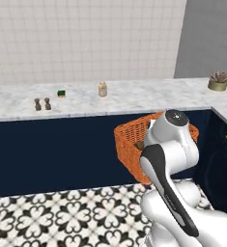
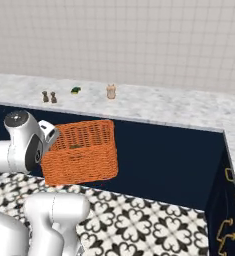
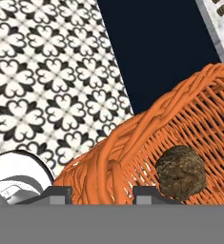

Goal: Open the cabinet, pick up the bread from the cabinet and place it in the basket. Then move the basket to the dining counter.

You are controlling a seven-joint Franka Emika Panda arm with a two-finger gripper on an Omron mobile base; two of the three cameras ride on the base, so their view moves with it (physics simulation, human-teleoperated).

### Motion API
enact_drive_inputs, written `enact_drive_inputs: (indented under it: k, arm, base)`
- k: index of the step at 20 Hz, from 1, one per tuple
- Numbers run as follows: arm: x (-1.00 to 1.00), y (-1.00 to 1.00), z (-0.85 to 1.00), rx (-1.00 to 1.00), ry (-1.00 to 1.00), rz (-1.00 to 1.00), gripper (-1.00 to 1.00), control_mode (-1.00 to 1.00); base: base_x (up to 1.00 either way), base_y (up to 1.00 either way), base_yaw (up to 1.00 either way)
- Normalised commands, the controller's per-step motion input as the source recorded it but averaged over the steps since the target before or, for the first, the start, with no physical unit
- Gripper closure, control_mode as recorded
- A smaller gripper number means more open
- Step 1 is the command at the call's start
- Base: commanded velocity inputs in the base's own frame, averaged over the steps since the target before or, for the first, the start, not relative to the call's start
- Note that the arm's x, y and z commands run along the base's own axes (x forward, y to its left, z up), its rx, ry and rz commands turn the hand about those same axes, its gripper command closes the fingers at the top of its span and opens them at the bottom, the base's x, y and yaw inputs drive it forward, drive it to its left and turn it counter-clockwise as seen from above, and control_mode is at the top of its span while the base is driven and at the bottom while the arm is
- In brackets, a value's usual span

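Gripping the orange basket [image 3: 180, 124] by its woven rim, the hand [image 3: 101, 190] had a finger on either side of the wall, clamped on it. Inside the basket, just beyond the hand, lay the dark brown bread [image 3: 181, 172]. The basket hung above the patterned floor [image 3: 46, 81], in front of the navy face of the bench [image 1: 134, 96]. No writing was legible anywhere.

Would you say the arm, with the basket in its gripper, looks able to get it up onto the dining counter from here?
Probably yes. The basket, gripped at its rim, hangs before the dining counter's navy front, below its top. The nearest marble looks bare; the shakers stand well aside.
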Motion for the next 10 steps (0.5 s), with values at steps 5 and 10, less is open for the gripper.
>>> enact_drive_inputs:
  k: [5,10]
  arm:
    - [0.00,0.00,0.00,0.00,0.00,0.00,1.00,1.00]
    - [0.00,0.00,0.00,0.00,0.00,0.00,1.00,1.00]
  base:
    - [1.00,0.24,-0.36]
    - [1.00,0.04,-0.06]
